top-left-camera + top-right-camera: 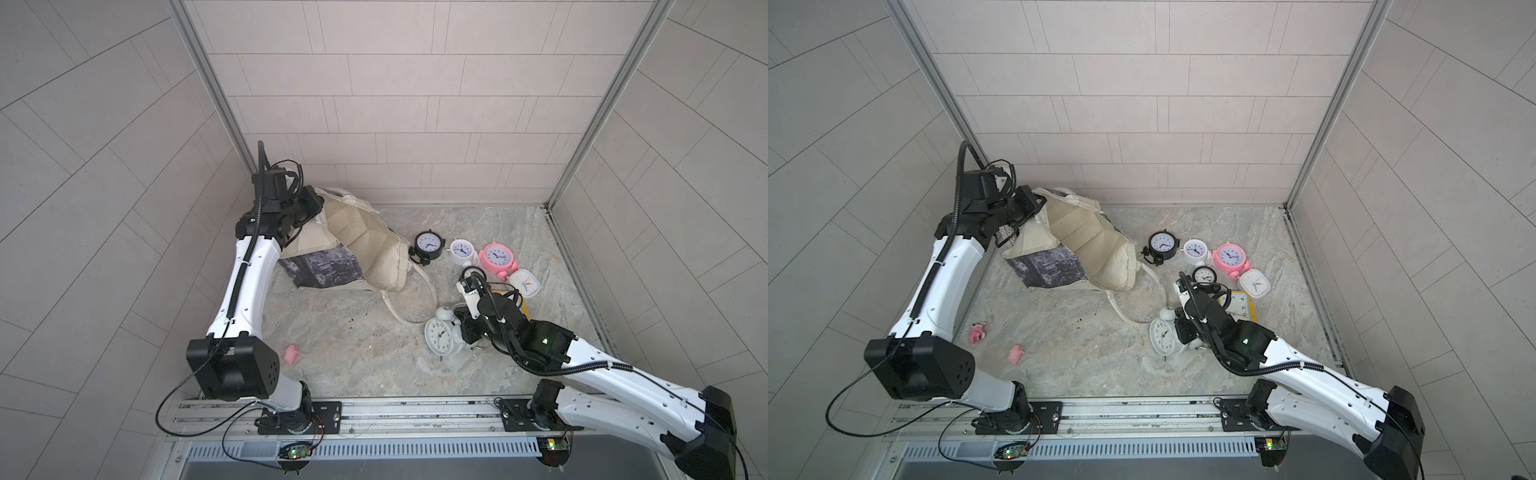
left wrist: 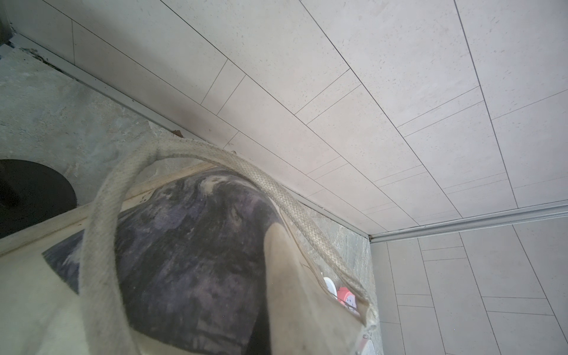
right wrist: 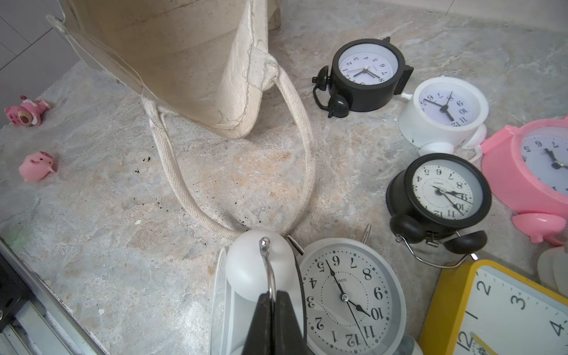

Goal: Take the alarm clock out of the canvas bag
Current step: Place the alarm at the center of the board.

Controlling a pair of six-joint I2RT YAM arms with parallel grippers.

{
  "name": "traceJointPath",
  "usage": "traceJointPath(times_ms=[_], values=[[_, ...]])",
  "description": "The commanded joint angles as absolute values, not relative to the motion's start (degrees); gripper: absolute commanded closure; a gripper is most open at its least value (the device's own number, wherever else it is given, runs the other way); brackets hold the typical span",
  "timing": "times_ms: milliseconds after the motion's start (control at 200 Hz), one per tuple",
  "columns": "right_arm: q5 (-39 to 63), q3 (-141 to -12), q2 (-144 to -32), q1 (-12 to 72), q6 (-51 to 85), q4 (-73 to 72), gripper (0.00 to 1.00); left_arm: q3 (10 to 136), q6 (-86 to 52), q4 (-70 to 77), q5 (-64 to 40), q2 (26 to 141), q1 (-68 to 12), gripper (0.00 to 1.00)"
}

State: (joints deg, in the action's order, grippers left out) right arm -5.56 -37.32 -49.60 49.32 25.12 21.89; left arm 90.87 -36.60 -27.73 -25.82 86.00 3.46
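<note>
R fingers (image 3: 287, 322) pinching handle (image 3: 270, 272) of white alarm clock (image 3: 310, 304), dial (image 3: 353, 285) reads QUARTZ

Just beside the right gripper (image 3: 271, 302), the dial of the white twin-bell clock (image 3: 347, 295) reads "QUARTZ" amid numerals 1 to 12, while the yellow clock (image 3: 491, 307) past it shows large 12, 2, 3, 4.

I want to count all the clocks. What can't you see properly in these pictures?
- Left gripper tips: behind the bag rim in both top views; left wrist view misses them.
- Yellow clock: partly under the right arm in both top views; cut off by the right wrist view's edge.
- Bag's inside: partly hidden by its near wall.
</note>
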Motion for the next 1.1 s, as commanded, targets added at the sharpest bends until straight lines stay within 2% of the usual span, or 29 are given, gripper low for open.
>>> traceJointPath(times_ms=[0,405,696,1041,1096], values=[[-3.58,-33.24,-48.25,49.44,29.16,23.74,1.00,94.13,-36.89,-25.31,-26.98,85.61,3.96,1.00],[-1.90,-26.53,-44.49,49.73,37.53,16.97,1.00,93.65,-36.88,-24.88,-27.50,85.18,4.17,1.00],[-3.06,-24.44,-48.58,53.21,40.13,10.23,1.00,92.87,-37.69,-23.83,-28.75,85.52,4.22,1.00],[-5.25,-20.82,-49.37,53.26,39.03,6.59,1.00,91.10,-43.50,-22.05,-33.50,84.93,2.86,1.00],[-5.41,-20.81,-49.48,53.28,38.71,6.61,0.93,90.56,-44.52,-21.16,-33.74,84.48,1.98,1.00]])
